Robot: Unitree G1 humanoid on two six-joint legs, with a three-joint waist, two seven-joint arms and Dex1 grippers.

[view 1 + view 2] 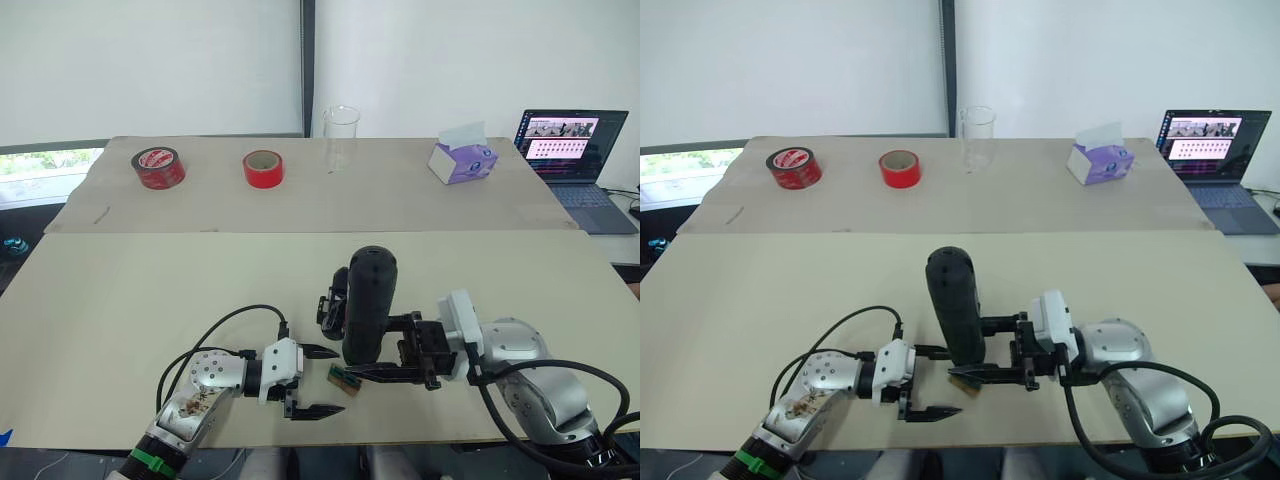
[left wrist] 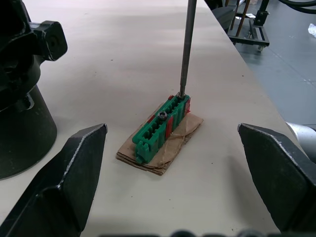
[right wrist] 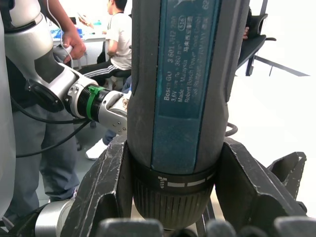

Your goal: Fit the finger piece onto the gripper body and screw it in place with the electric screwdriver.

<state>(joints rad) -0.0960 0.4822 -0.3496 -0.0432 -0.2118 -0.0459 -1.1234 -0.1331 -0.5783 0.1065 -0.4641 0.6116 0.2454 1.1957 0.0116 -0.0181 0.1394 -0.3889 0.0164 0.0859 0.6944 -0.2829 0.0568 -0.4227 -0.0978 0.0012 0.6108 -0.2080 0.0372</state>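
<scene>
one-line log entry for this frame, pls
right gripper: shut on electric screwdriver | bit tip: on green block | left gripper: open beside block | gripper body: behind screwdriver

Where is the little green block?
The green block sits on the near table between the open left gripper and the screwdriver, whose bit touches it.

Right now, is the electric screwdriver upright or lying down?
Upright. The right gripper clamps the electric screwdriver bit-down, rounded end up; its bit tip touches the green block on the table.
</scene>
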